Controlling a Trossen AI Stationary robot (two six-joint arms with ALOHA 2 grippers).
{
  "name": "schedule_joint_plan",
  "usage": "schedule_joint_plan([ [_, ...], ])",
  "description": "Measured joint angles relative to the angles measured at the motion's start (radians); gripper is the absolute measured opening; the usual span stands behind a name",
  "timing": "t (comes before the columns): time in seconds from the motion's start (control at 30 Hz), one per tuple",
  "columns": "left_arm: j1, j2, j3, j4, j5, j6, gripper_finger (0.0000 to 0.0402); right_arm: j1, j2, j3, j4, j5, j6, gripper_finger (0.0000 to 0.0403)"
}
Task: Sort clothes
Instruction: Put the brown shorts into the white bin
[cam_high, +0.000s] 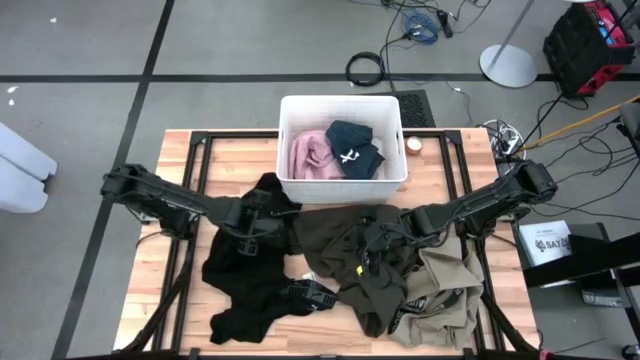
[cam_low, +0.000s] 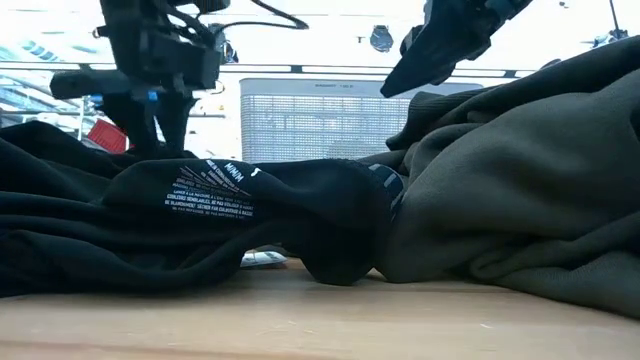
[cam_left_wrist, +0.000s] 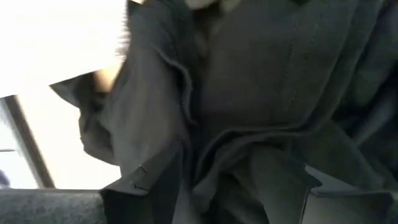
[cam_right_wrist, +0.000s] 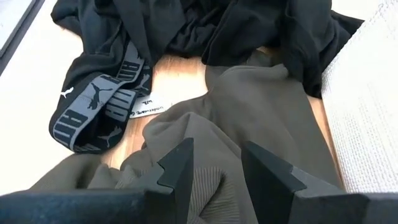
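the black clothes (cam_high: 250, 270) lie in a rumpled heap on the left half of the table (cam_high: 150, 290), their long axis running from near the white bin (cam_high: 293, 180) down toward the table's front edge, with a tail of fabric reaching sideways toward the olive piece. the left claw (cam_high: 262, 222) sits on the upper part of this heap, close to the bin's front wall; in the left wrist view dark cloth (cam_left_wrist: 249, 112) fills the space right ahead of its fingers, but whether the claw pinches that cloth or merely presses into it cannot be told.

just beside the black heap, at the middle of the table, the dark olive-green garment (cam_high: 345, 255) spreads from the bin's front wall toward the front edge, touching the black fabric along its left side. the right claw (cam_high: 372, 240) hovers over the olive garment's middle; the right wrist view shows its two fingers (cam_right_wrist: 180, 168) spread apart, with olive cloth (cam_right_wrist: 261, 106) below and beyond them and nothing between them. a black waistband with grey lettering (cam_right_wrist: 99, 115) lies beyond, partly on the bare wood.

the khaki-tan garment (cam_high: 445, 295) lies at the front right of the table, its edge tucked against the olive one.

inside the bin, at the table's back edge, a pale pink garment (cam_high: 312, 152) lies on the left and a dark blue one (cam_high: 352, 148) on the right, touching each other.

in the low view a black fold with a white printed label (cam_low: 210, 195) lies in front, with olive cloth (cam_low: 520, 190) piled against it.
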Motion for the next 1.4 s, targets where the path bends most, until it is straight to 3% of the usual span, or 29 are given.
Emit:
schedule_joint_plan([
  [0.1, 0.023, 0.032, 0.000, -0.004, 0.018, -0.005, 0.0194, 0.000, 0.000, 0.000, -0.001, 0.000, 0.000, 0.0123],
  [0.17, 0.045, 0.049, 0.000, -0.037, -0.032, -0.065, 0.0188, 0.000, 0.000, 0.000, -0.001, 0.000, 0.000, 0.0123],
  [0.27, 0.126, 0.062, 0.000, -0.189, -0.134, -0.242, 0.0158, 0.000, 0.000, 0.000, -0.002, -0.001, -0.001, 0.0123],
  [0.37, 0.214, 0.061, 0.000, -0.342, -0.171, -0.382, 0.0119, 0.000, 0.000, 0.000, -0.003, -0.001, -0.001, 0.0123],
  [0.47, 0.252, 0.027, 0.000, -0.333, -0.149, -0.376, 0.0091, 0.000, 0.000, 0.000, -0.009, -0.002, -0.001, 0.0123],
  [0.73, 0.176, -0.129, 0.000, -0.080, 0.063, -0.165, 0.0077, 0.000, -0.001, 0.000, -0.067, -0.002, 0.024, 0.0123],
  [0.93, 0.100, -0.195, 0.000, 0.042, 0.245, -0.189, 0.0077, 0.003, -0.002, 0.000, -0.078, -0.003, 0.076, 0.0123],
  [1.23, -0.005, -0.223, 0.000, 0.416, 0.282, -0.146, 0.0077, 0.046, -0.026, 0.002, -0.045, -0.008, 0.104, 0.0123],
  [1.4, -0.036, -0.218, 0.000, 0.693, 0.283, 0.051, 0.0077, 0.069, -0.083, 0.011, -0.089, -0.162, 0.187, 0.0123],
])
